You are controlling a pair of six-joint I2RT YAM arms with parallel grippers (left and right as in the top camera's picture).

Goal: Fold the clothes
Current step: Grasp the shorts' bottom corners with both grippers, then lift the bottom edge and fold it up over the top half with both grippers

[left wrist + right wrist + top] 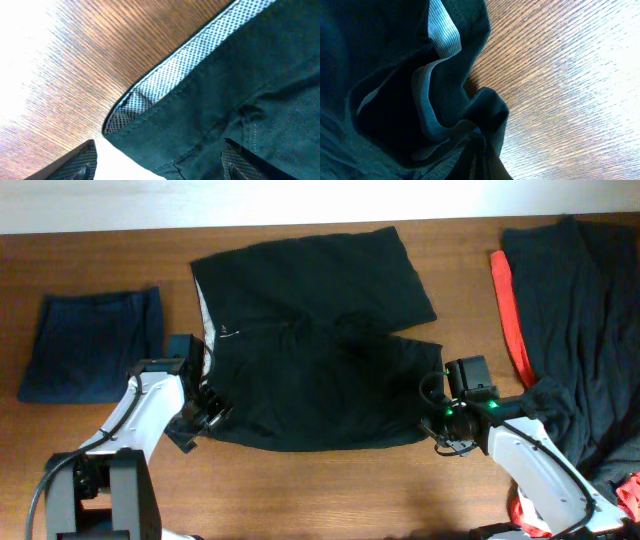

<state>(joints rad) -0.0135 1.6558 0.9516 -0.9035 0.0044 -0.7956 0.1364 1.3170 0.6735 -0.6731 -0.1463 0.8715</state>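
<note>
Overhead, the black shorts (320, 350) lie spread on the table (330, 490), long axis left-right, the waistband corner between the wide-apart jaws of the left gripper (205, 410), the near leg hem at the right gripper (440, 428), whose jaws are shut, 1 arm at each end.

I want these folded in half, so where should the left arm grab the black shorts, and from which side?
Grip the waistband corner nearest the left gripper, coming from the left edge of the shorts. They lie flat, waistband facing left, and its pale-lined band is doubled and stitched, likely a firmer bite than thin leg fabric.
</note>
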